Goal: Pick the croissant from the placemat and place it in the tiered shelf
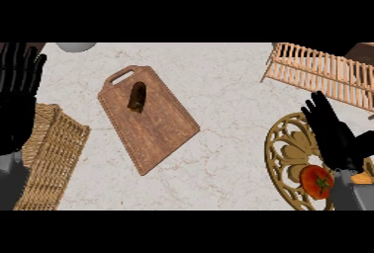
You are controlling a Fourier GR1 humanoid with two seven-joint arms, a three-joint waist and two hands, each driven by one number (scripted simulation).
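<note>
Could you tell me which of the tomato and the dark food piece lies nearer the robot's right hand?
The red tomato, on the gold placemat beside the right hand; the dark food piece lies far left on the wooden board.

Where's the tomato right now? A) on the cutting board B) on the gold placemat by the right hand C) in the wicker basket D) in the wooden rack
B: the tomato sits on the gold placemat, just below the right hand.

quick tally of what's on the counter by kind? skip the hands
Food: 3 – dark brown piece on the wooden cutting board, tomato on the gold placemat, croissant partly hidden by the right hand
Boards/mats: 2 – the cutting board, the placemat
Racks/baskets: 2 – wooden slatted rack, wicker basket
Grey round item at top edge, cut off: 1
Total: 8
</note>
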